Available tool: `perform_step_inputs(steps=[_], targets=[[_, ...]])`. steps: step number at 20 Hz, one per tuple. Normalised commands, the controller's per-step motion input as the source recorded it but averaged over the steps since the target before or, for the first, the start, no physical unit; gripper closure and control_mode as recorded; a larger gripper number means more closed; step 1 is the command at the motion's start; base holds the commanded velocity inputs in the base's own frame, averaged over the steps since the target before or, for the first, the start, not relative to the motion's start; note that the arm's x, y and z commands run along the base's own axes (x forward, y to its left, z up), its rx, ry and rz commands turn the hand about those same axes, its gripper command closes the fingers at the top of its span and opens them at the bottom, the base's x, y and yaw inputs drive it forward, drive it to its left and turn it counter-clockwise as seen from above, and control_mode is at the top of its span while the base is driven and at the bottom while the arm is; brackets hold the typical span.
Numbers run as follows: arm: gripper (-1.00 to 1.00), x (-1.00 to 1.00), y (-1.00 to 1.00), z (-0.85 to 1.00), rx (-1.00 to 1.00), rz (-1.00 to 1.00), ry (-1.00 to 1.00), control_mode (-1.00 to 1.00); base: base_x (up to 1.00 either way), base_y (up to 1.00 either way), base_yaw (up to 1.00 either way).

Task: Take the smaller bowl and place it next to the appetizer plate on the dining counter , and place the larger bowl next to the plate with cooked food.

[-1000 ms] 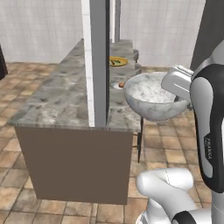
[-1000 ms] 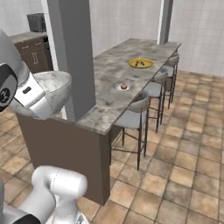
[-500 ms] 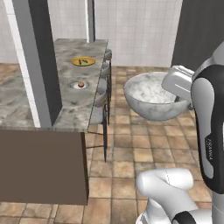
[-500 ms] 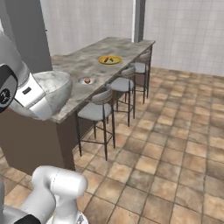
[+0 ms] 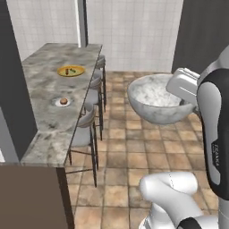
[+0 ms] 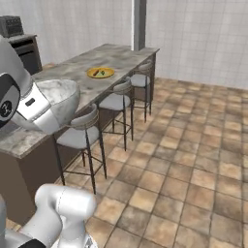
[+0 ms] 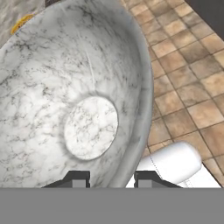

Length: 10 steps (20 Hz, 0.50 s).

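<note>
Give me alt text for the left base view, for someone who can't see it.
The white robot arm's gripper holds the larger bowl, grey-white marbled, by its rim, in the air above the tiled floor. To the left, the dining counter carries the plate with cooked food and, nearer, the appetizer plate, with stools alongside.

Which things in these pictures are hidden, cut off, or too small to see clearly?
- The gripper: in the hand view the grey band cuts its fingers; the larger bowl rim sits between them.
- The morsel on the appetizer plate: too small in the left base view to identify.
- The food on the plate with cooked food: too small in both base views.
- The dining counter: its near end is cut by a dark pillar.
</note>
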Motion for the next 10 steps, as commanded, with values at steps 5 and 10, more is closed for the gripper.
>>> perform_step_inputs(steps=[5, 10], targets=[[1.0, 0.0, 0.0, 0.0, 0.0, 0.0, 0.0, 1.0, 1.0, -0.38, 0.0], [1.0, 0.0, 0.0, 0.0, 0.0, 0.0, 0.0, 1.0, 1.0, -0.43, 0.0]])
